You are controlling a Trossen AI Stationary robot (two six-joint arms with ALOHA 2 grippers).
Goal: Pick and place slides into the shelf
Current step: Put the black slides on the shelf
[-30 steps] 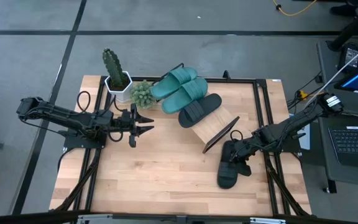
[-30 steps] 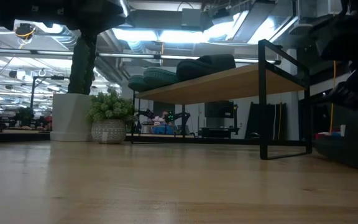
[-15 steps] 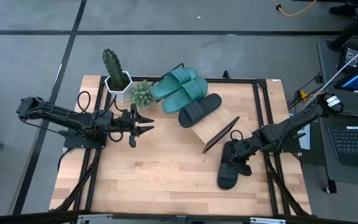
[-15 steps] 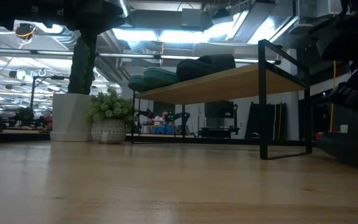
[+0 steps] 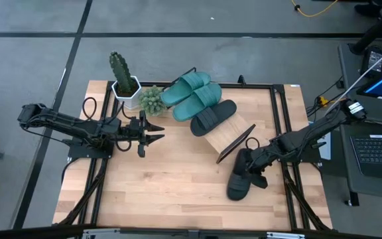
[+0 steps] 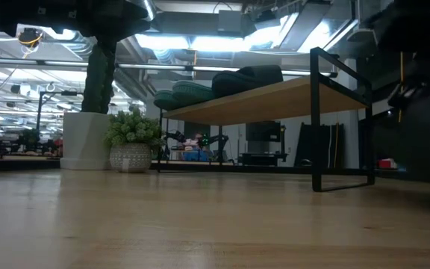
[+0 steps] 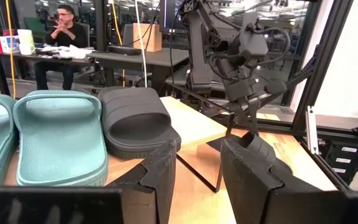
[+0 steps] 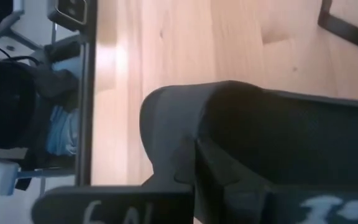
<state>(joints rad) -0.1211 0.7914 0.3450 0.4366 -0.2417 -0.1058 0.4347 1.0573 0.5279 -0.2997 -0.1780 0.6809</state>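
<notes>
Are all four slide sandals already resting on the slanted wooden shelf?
No: the second black slide sandal lies off the slanted light-wood shelf, at the right gripper.

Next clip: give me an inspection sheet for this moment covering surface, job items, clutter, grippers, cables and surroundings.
Surface: light wooden tabletop, bare across the front.
Job's things: two teal slides and one black slide lie on the shelf; the fourth black slide is off the shelf, at its right end.
Clutter: cactus in a white pot and a small potted plant at the back left.
Grippers: right gripper shut on the fourth black slide; left gripper open, waiting left of the shelf.
Cables: dark cables loop by the left arm's base.
Surroundings: laptop right of the table; a seated person in the room behind.
</notes>
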